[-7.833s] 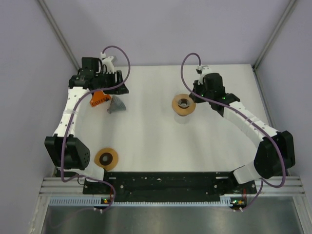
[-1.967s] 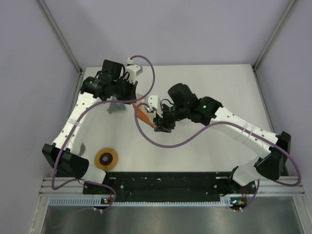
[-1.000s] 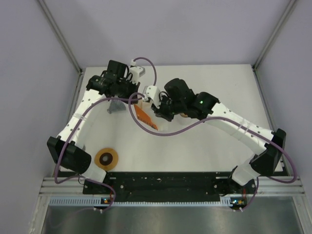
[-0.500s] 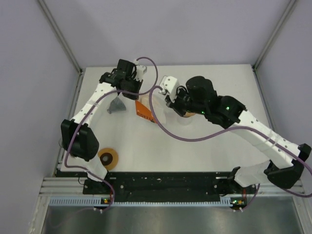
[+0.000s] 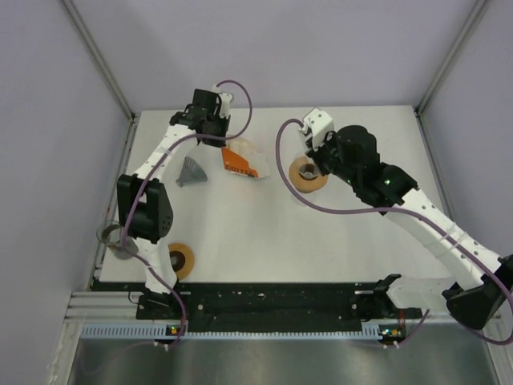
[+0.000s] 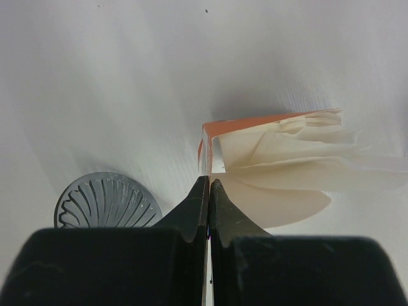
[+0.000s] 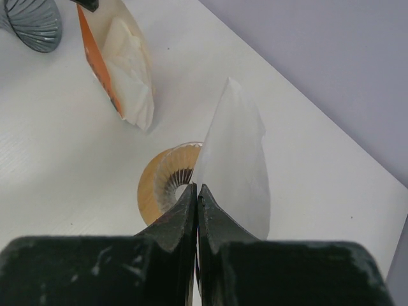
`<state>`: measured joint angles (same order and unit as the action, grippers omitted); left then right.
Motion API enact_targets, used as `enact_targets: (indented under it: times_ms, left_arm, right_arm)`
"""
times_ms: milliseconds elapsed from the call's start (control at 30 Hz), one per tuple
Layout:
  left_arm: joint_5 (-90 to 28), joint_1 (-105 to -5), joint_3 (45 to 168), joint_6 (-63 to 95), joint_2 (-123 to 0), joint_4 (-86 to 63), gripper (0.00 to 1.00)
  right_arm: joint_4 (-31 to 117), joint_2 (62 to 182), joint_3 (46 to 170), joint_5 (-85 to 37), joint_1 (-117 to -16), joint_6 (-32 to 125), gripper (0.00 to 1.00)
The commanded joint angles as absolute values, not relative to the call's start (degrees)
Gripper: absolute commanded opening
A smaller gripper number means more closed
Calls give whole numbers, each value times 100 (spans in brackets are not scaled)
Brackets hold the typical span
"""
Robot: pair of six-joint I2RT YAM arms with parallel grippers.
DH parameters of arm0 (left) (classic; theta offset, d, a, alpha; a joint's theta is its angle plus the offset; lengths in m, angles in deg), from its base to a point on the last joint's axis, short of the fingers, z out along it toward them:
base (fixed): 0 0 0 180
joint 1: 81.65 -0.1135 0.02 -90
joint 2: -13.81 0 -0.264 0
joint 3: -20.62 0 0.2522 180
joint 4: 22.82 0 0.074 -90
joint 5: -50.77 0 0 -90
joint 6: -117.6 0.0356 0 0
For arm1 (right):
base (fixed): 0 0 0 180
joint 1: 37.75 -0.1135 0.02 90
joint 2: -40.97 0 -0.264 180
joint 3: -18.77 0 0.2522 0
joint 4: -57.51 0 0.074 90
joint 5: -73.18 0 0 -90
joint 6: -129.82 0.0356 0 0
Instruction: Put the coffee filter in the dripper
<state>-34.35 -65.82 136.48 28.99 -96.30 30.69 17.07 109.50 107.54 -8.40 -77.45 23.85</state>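
The right gripper (image 7: pixel 196 188) has swung away from the orange packet (image 5: pixel 236 160), where it was half a second ago, and now sits over the tan dripper (image 5: pixel 307 174). It carries a single coffee filter (image 7: pixel 233 159). The left gripper (image 6: pixel 208 182) has drawn back toward the far edge of the table (image 5: pixel 361 241), and the packet has gone with it.

Seen from above, the tan dripper stands at about 2 o'clock from the table's centre and the orange packet at about 11 o'clock. A grey ribbed cone (image 5: pixel 191 171) lies at 10 o'clock, just beside the packet but apart from it. A tan ring (image 5: pixel 178 259) lies at 8 o'clock, near the left arm's base.

In the right wrist view the jaws are pinched tight on the lower edge of the coffee filter. The sheet stands up from the fingertips toward 1 o'clock, white and partly folded. The ribbed mouth of the tan dripper shows behind it, at 10 o'clock from the fingertips. The filter is above the dripper, not seated in it.

In the left wrist view the jaws are closed flat on the near corner of the orange packet. The packet's open end points to 3 o'clock, and loose white filters (image 6: pixel 299 169) fan out of it. The grey ribbed cone lies at 8 o'clock from the fingertips.
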Motion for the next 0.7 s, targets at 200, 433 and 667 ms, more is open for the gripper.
enact_targets:
  times_ms: [200, 433, 667]
  left_arm:
    - [-3449, -6838, 13660, 2962, -9799, 2399, 0]
    - [-3343, -6838, 13501, 3112, -9781, 2416, 1]
    - [-3133, -6847, 13598, 3059, -9685, 2556, 13]
  right_arm:
    - [2617, 11251, 10347, -830, -7642, 2259, 0]
    - [2679, 11461, 10039, -874, -7642, 2241, 0]
    - [2679, 11567, 9977, -988, -7642, 2171, 0]
